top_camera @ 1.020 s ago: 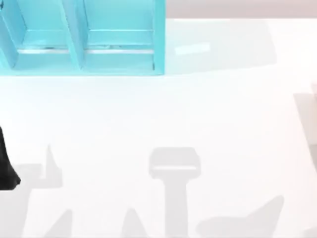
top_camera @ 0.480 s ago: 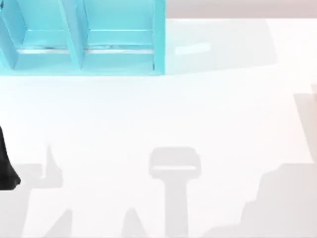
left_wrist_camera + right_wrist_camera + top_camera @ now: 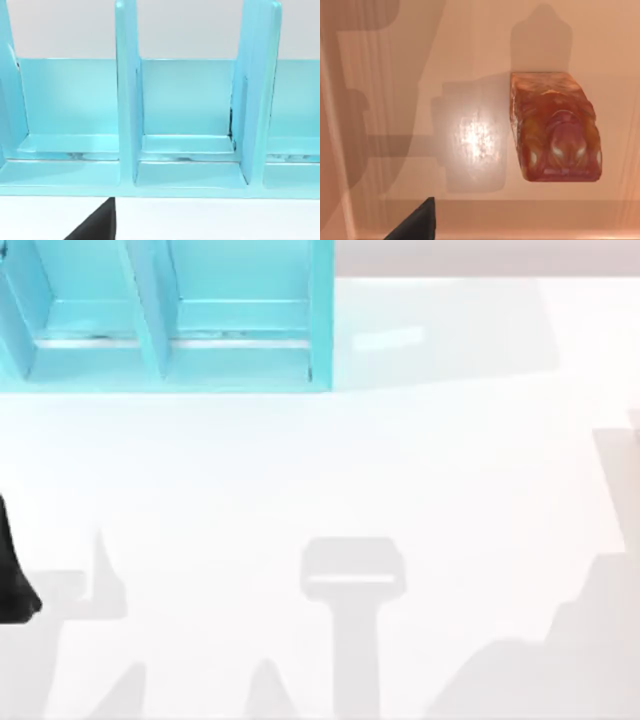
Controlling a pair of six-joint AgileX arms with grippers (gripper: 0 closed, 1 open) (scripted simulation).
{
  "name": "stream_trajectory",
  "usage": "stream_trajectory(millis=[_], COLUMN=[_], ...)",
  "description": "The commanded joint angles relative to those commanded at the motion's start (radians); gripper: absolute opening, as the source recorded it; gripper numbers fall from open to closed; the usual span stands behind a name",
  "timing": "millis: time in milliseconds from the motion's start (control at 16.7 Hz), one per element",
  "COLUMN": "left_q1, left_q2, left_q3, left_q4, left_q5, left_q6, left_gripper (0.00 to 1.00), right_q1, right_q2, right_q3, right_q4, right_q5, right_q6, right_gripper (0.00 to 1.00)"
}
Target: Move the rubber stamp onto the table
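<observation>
1. Landmark: turquoise shelf unit [image 3: 170, 320], far-left part of the table [image 3: 330, 470], top view.
2. My left arm [image 3: 12, 570]: black, at the table's left edge, nearer than the shelf unit, well apart from it. Its wrist cam faces 3 open compartments.
3. Rubber stamp [image 3: 552, 127]: seen by right wrist cam, lying on a glossy pinkish surface; posn rel. to shelf unit can't be told.
4. Jaws, both arms: can't tell.

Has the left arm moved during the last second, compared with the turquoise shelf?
No. In the top view the left arm sits at the table's left edge, the same way below the shelf as before.
</observation>
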Motion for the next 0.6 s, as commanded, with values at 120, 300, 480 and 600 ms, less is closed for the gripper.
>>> stream_trajectory(millis=[120,300,480,600], left_q1=[0.000,0.000,0.000,0.000], left_q2=[0.000,0.000,0.000,0.000], left_q3=[0.000,0.000,0.000,0.000], left_q4=[0.000,0.000,0.000,0.000], left_q5=[0.000,0.000,0.000,0.000], left_q6=[0.000,0.000,0.000,0.000], left_gripper=[1.00,1.00,1.00,1.00], right_q1=[0.005,0.003,0.002,0.001], right_q2=[-0.003,0.001,0.018,0.041], right_q3=[-0.003,-0.030,-0.105,-0.160], right_q4=[0.003,0.031,0.121,0.202], right_q5=[0.000,0.000,0.000,0.000], right_q6=[0.001,0.001,0.002,0.002], right_gripper=[1.00,1.00,1.00,1.00])
